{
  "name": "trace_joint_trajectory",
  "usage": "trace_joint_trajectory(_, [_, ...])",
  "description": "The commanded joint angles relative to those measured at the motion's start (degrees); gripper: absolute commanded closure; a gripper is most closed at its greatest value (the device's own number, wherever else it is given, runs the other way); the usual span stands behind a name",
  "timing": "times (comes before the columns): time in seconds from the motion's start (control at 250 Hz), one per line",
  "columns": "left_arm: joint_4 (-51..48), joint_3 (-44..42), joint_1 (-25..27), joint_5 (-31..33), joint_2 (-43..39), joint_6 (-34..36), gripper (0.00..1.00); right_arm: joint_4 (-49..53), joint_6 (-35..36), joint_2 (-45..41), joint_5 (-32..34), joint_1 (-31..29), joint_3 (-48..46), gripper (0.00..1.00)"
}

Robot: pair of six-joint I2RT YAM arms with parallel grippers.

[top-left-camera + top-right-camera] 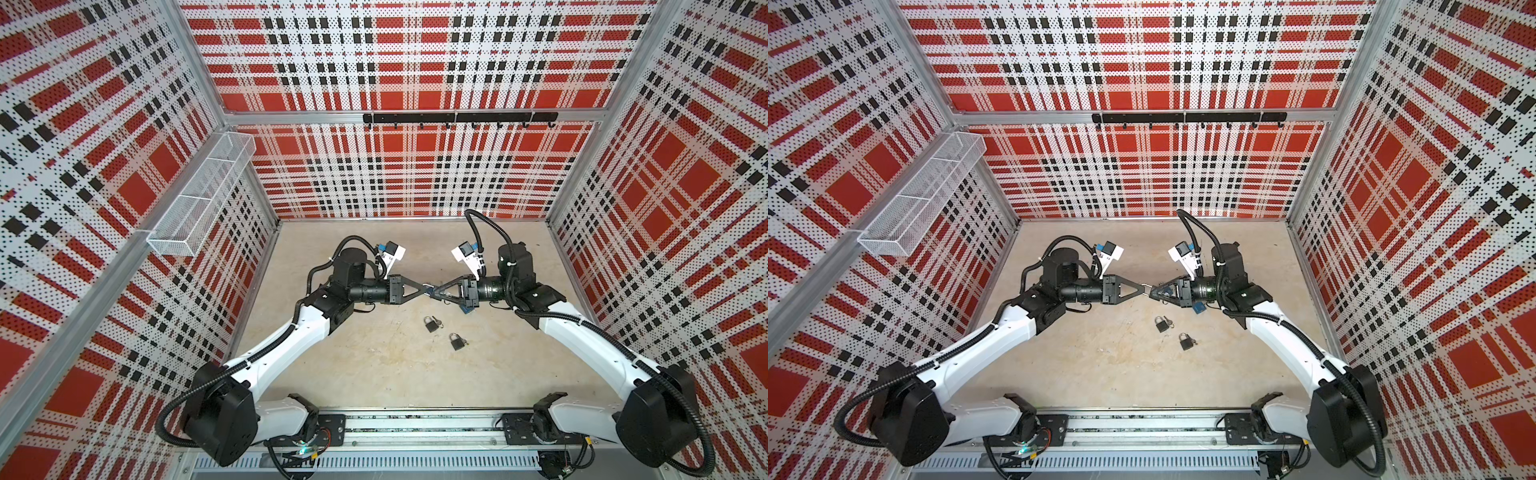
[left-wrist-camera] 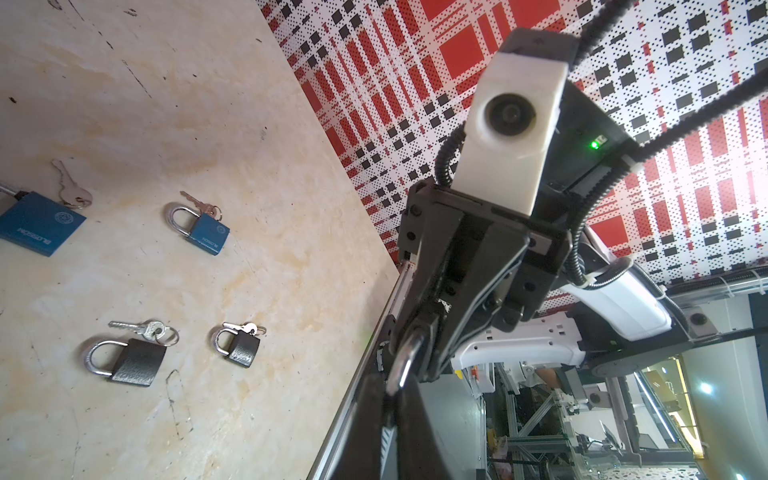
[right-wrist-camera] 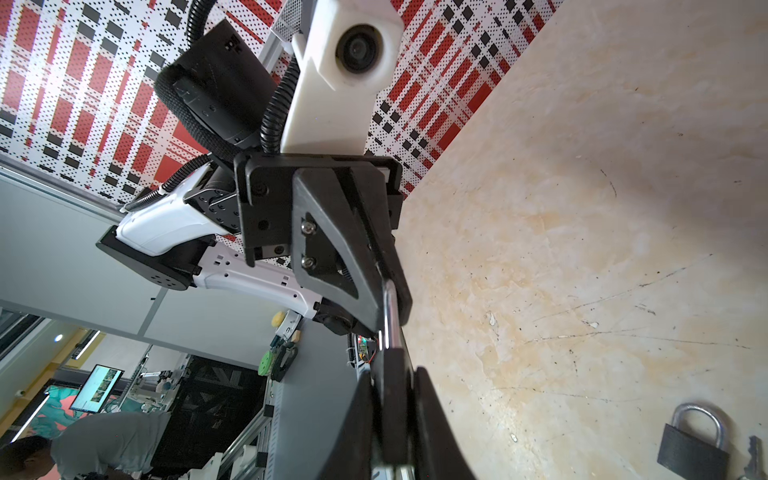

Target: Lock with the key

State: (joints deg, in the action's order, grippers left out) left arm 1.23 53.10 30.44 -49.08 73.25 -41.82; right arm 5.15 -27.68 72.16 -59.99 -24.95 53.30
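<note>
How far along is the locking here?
Done: one padlock is up off the table. In hand: right hand grips its body, left hand is shut on its shackle. Left: no key is seen in use; four other padlocks lie with their keys.

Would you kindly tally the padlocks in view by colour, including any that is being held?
Black padlocks: 3
Blue padlocks: 2
Total: 5

Blue padlock partly off-frame
</note>
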Motion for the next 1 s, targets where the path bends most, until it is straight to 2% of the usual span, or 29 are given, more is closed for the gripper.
trace_joint_trajectory(0.0, [1.6,1.1,1.0,1.6,1.0,0.9,1.0,-6.7,-2.9,-0.4,-4.4,-0.9,-0.6,1.0])
trace_joint_trajectory(0.484, [5.4,-0.5,3.1,2.5,1.4,-1.2,1.0,-17.8,-11.1,-0.4,-5.3,-1.2,-3.4,1.0])
trace_joint_trajectory(0.996, [8.2,-4.9,8.4,3.3,0.6,-4.4,1.0,-21.0,-12.4,1.0,-3.2,-1.2,-3.6,1.0])
